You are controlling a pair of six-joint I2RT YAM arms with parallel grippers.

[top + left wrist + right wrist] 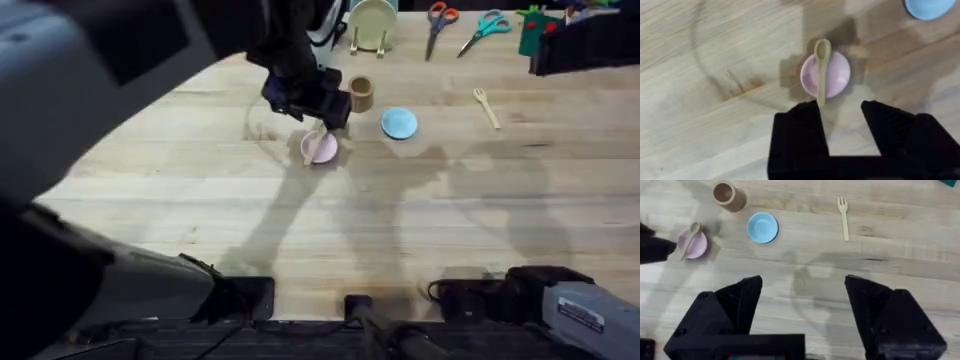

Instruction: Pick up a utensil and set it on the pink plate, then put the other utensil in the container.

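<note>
The wooden spoon (pixel 821 70) lies across the pink plate (pixel 837 75), and the left gripper (pixel 842 112) hovers just above it, jaws apart and empty, so step one looks done. Next comes the wooden fork (pixel 843 216), lying far right on the surface (pixel 300 230). The right gripper (pixel 802 305) waits wide open, holding nothing; the wooden cup (pixel 727 195) stands beside the plates.

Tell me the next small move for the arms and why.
Probably lift the left gripper clear: the spoon already lies across the pink plate and the fingers are open. Then the right gripper, also open, should go for the fork, which lies on the table away from the container.
</note>
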